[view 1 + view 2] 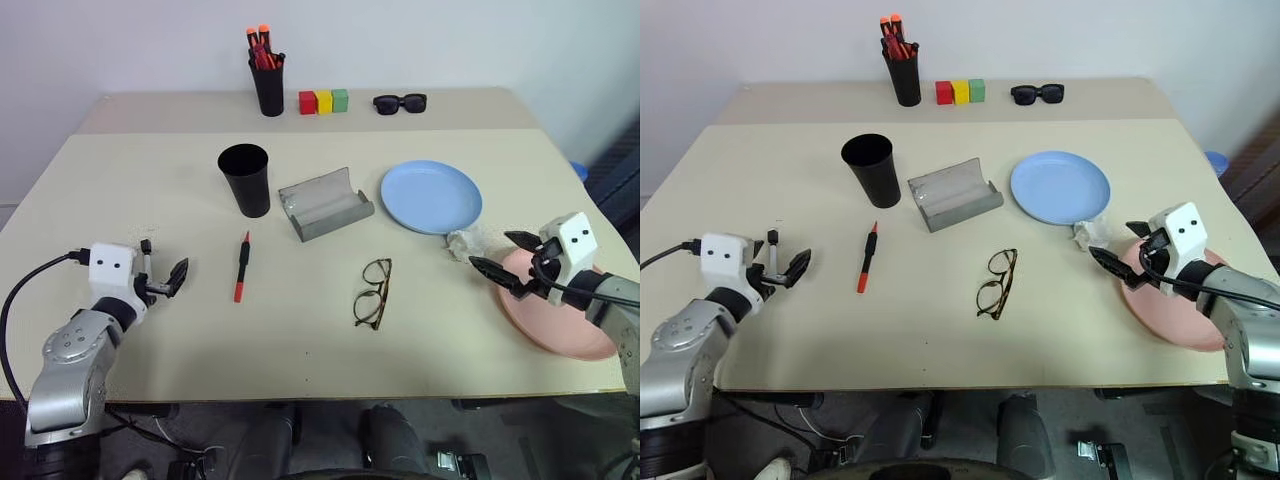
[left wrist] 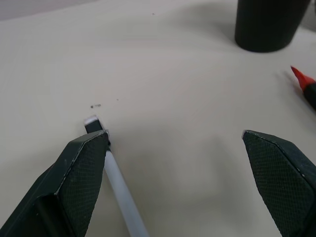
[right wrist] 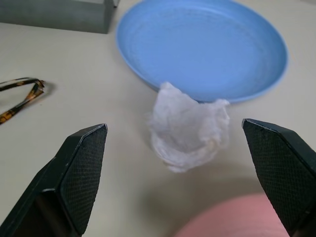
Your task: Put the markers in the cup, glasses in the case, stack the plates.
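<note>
While the beige surface (image 1: 150,200) lies crowded at its middle, wide bare room stays open along its near edge and on its left side. Taking the grey case (image 1: 325,203) as the landmark: it lies open, hollow side up, near the middle of the surface. The black cup (image 1: 245,179) stands upright just left of the case, matte and tapering to its base. The marker (image 1: 241,266), black with red ends, lies flat in front of the case and to its left, apart from the cup. The glasses (image 1: 372,293), thin and dark-rimmed with clear lenses, lie folded in front of the case, slightly to its right. The blue plate (image 1: 431,196) sits right of the case, and the pink plate (image 1: 556,318) lies farther right and nearer, reaching toward the surface's right edge. A crumpled white tissue (image 3: 187,126) lies between the two plates. Behind the case, at the far edge, stand a pen pot (image 1: 267,86) of orange-topped markers, three coloured blocks (image 1: 323,101) and black sunglasses (image 1: 400,102).

The left gripper (image 1: 163,277) hovers far left of the case with fingers spread, holding nothing. The right gripper (image 1: 505,258) hovers over the pink plate's rim, fingers spread, facing the tissue. No writing can be read.
</note>
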